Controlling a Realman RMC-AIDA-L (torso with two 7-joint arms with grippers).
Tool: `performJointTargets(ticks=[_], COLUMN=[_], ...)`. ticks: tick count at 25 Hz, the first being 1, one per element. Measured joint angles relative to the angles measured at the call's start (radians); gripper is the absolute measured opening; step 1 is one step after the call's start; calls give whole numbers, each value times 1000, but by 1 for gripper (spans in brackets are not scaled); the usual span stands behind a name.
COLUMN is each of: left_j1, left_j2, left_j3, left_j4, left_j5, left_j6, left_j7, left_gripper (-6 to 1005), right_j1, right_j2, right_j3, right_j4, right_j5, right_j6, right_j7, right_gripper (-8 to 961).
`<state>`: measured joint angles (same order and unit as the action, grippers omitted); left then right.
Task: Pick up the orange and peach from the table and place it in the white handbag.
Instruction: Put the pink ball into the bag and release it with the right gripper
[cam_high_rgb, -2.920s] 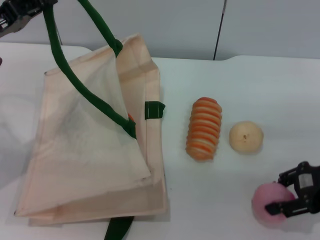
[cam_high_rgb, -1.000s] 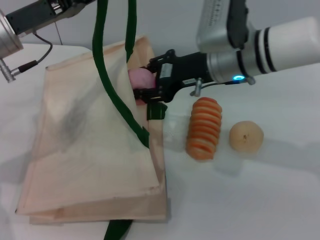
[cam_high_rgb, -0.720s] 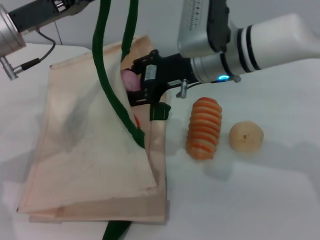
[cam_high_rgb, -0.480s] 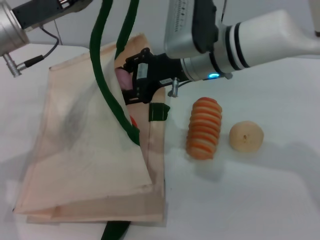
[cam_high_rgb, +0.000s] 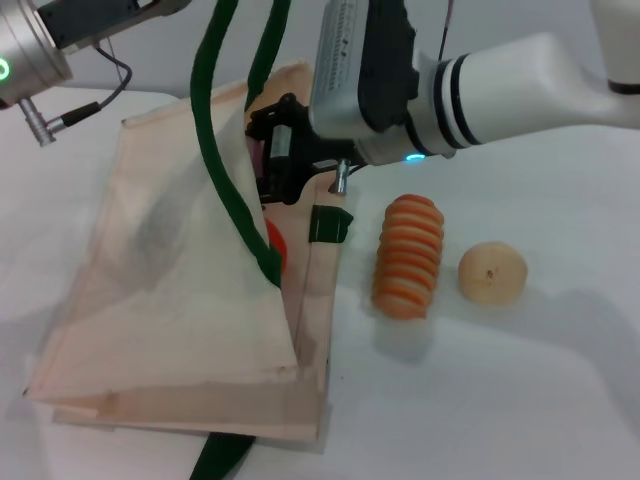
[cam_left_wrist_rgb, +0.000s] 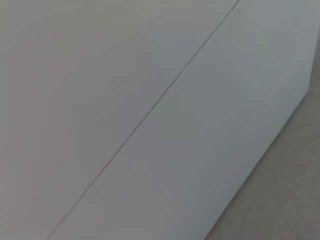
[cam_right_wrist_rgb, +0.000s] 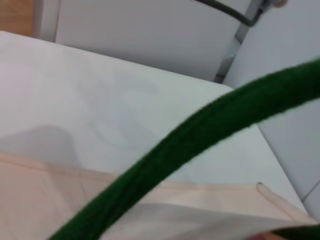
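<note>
The white handbag (cam_high_rgb: 170, 300) lies flat on the table, and its green handles (cam_high_rgb: 215, 130) run up out of the top of the head view beside the end of my left arm (cam_high_rgb: 60, 30). My right gripper (cam_high_rgb: 272, 165) is pushed into the bag's raised mouth. It is shut on the peach (cam_high_rgb: 263, 152), of which only a pink sliver shows between the black fingers. The orange (cam_high_rgb: 276, 243) peeks out as a red-orange patch inside the mouth, just below the gripper. In the right wrist view a green handle (cam_right_wrist_rgb: 190, 135) crosses above the bag's fabric (cam_right_wrist_rgb: 75, 200).
An orange-and-cream striped roll (cam_high_rgb: 407, 255) and a pale beige ball (cam_high_rgb: 492, 272) lie on the white table (cam_high_rgb: 520, 400) to the right of the bag. The left wrist view shows only grey wall panels (cam_left_wrist_rgb: 160, 120).
My right gripper carried the peach from the table's front right up to the bag and then deeper into its mouth. The bag's top layer was lifted further, and the orange now shows inside.
</note>
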<state>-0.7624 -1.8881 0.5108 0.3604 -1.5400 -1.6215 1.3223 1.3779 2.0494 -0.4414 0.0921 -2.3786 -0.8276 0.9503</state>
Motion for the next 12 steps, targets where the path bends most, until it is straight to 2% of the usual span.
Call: performJointTargets(ticks=[5, 12], left_j1=[-1, 5], left_j2=[0, 0], left_j3=[0, 0], left_j4=[0, 0], left_j5=[0, 0], left_j6=[0, 0], left_j7=[0, 0], left_gripper=[157, 157], right_j1=[3, -19], right_j2=[1, 4], right_j3=[33, 149], right_j4=[38, 134], right_j5=[-2, -4], right_j6=[1, 44], right_j7=[-90, -360], right_gripper=[545, 546])
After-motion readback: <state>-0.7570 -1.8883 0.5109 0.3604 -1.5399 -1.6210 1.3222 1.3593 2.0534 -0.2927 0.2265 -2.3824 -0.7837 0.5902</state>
